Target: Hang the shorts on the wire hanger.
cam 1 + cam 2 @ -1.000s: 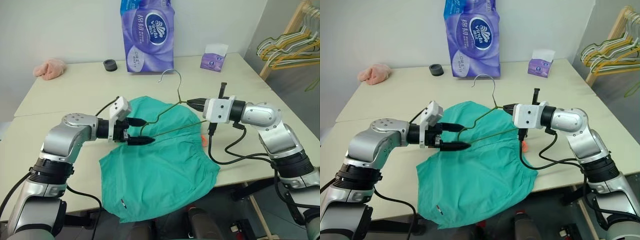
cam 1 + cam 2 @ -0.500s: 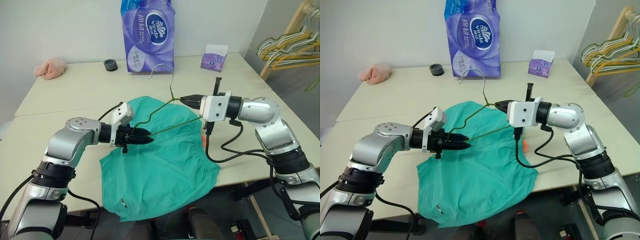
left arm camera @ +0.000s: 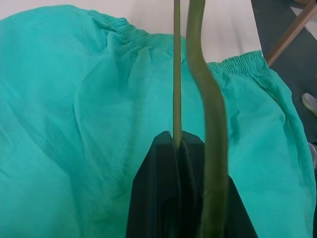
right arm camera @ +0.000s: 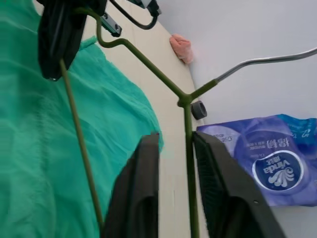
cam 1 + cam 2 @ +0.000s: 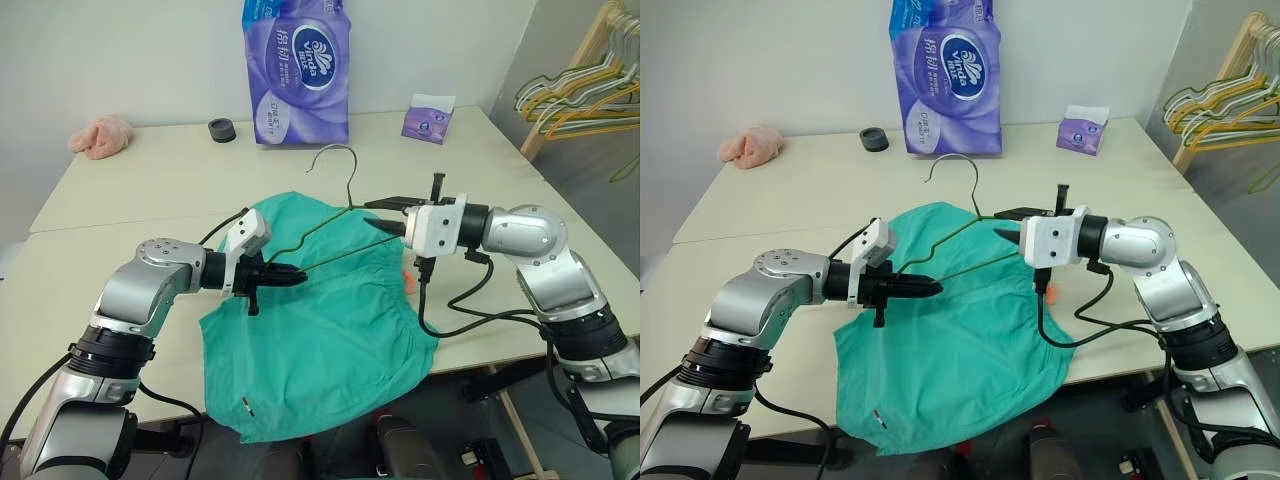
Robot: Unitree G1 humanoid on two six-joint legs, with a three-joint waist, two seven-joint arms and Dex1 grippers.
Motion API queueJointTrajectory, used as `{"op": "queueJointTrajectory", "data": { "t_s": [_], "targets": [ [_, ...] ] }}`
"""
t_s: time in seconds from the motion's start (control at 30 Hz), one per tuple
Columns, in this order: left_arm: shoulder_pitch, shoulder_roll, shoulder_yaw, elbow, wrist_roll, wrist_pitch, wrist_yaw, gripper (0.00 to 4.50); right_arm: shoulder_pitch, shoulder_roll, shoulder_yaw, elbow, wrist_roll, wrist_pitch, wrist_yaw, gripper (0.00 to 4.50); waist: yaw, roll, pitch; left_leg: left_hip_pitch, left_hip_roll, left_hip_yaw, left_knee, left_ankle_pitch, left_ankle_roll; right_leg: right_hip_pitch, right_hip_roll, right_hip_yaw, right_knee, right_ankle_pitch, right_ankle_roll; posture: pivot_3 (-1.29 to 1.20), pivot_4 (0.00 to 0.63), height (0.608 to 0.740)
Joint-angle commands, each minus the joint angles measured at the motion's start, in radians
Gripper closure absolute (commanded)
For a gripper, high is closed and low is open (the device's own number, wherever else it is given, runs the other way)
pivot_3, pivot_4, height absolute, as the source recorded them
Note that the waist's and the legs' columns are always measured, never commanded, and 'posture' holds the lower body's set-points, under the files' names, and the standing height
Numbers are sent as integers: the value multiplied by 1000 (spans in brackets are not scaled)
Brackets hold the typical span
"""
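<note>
The pink cloth (image 5: 99, 136) lies at the table's (image 5: 150, 180) far left corner, well away from the shorts (image 5: 320, 330). The shorts are spread flat on the near middle of the table, one edge hanging over the front. Above their left part the left gripper (image 5: 297, 272) has its fingers pressed together on the bottom wire of the hanger (image 5: 335, 232), pinching it. The hanger is held up over the shorts, hook (image 5: 335, 158) toward the purple tissue pack (image 5: 296, 68) behind. At the shorts' right side the right gripper (image 5: 385, 215) has its fingers (image 4: 136, 193) parted, one on each side of a hanger wire without pinching it. A small purple box (image 5: 428, 118) stands beyond it.
</note>
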Motion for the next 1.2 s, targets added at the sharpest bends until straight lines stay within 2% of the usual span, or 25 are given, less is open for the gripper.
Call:
{"op": "queueJointTrajectory", "data": {
  "t_s": [0.03, 0.2, 0.23, 0.33, 0.43, 0.7, 0.8, 1.17, 1.2],
  "targets": [
    [-1, 8, 12, -25, 11, -27, 9, 4500, 30, -52, -67, -82, 64, 86, 41, 1973, 1, 0, 0, 0, 0, 0, 0, 0, 0, 0, 0, 0, 0, 0, 0, -203, 113, 740],
    [16, 55, -1, -39, 71, -107, -13, 4500, 78, -172, -196, -174, 224, 437, 89, 198, 2, 0, 0, 0, 0, 0, 0, 0, 0, 0, 0, 0, 0, 0, 0, -213, 113, 740],
    [16, 62, -3, -39, 79, -122, -19, 4500, 83, -192, -205, -190, 249, 492, 99, 91, 2, 0, 0, 0, 0, 0, 0, 0, 0, 0, 0, 0, 0, 0, 0, -216, 113, 740],
    [8, 76, -7, -43, 91, -147, -38, 4500, 87, -223, -203, -207, 283, 610, 104, 91, 0, 0, 0, 0, 1, 0, 0, 0, 0, 0, 0, 0, 0, 0, 0, -220, 112, 740],
    [-6, 87, -24, -63, 109, -181, -67, 4500, 72, -217, -137, -196, 305, 697, 136, 91, -2, 0, 0, 0, 1, 0, 0, 0, 0, 0, 0, 0, 0, 0, 0, -221, 111, 740],
    [-23, 109, -52, -101, 136, -210, -124, 4500, -64, -144, 42, -30, 261, 701, 230, 91, -3, 0, 0, 0, 1, 1, 0, 0, 0, -1, 1, 0, 0, 0, 0, -201, 101, 740],
    [-27, 118, -60, -98, 161, -238, -128, 4500, -90, -125, 72, -8, 267, 729, 264, 697, -2, 0, 0, -1, 0, 1, 0, 0, 0, 0, 1, 0, -1, 0, 0, -188, 95, 740],
    [-27, 110, -51, -105, 159, -232, -131, 4500, -55, -119, 97, -36, 260, 741, 284, 4436, -1, 0, 0, -1, 0, 1, 0, 0, 0, -1, 0, 0, 0, 0, 0, -182, 86, 740],
    [-29, 109, -50, -105, 156, -228, -131, 4500, -48, -123, 101, -38, 257, 737, 285, 4475, -1, 0, 0, -1, 0, 1, 0, 0, 0, -1, 0, 0, 0, 0, 0, -183, 85, 740]
  ]
}}
